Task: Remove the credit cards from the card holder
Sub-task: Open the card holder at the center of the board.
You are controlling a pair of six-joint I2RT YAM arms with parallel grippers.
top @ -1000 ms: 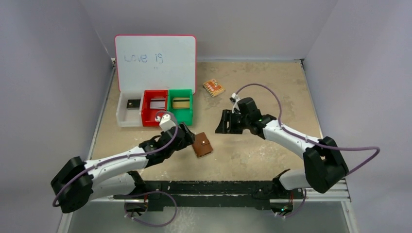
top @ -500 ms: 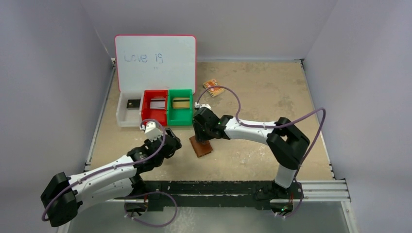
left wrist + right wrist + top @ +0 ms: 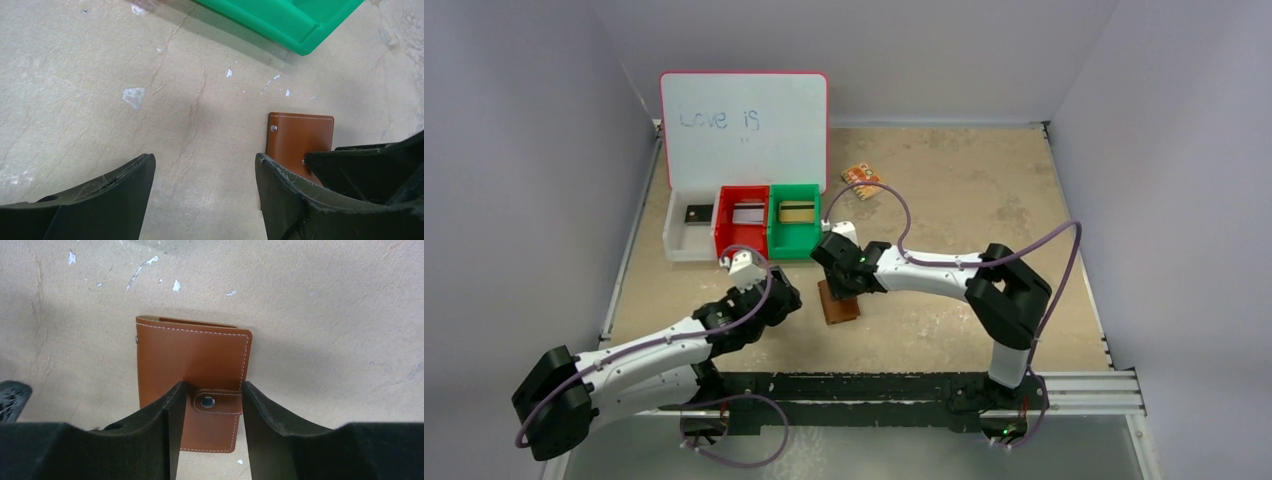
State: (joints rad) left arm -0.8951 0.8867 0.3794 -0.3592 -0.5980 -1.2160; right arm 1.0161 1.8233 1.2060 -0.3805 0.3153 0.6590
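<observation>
Scuffed beige worktop. Right pincer narrow, astride snap tab of closed card holder; left pincer wide, empty. Pinch tab squarely, peel upward, pin body down.

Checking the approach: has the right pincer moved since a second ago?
Yes. The right pincer swung left, from well right of the green plastic bin to over the small brown leather card holder.

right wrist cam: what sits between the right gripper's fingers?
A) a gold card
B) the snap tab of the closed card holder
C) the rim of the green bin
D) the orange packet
B: in the right wrist view the right gripper has a finger on either side of the snap tab of the card holder, which is snapped shut.
</observation>
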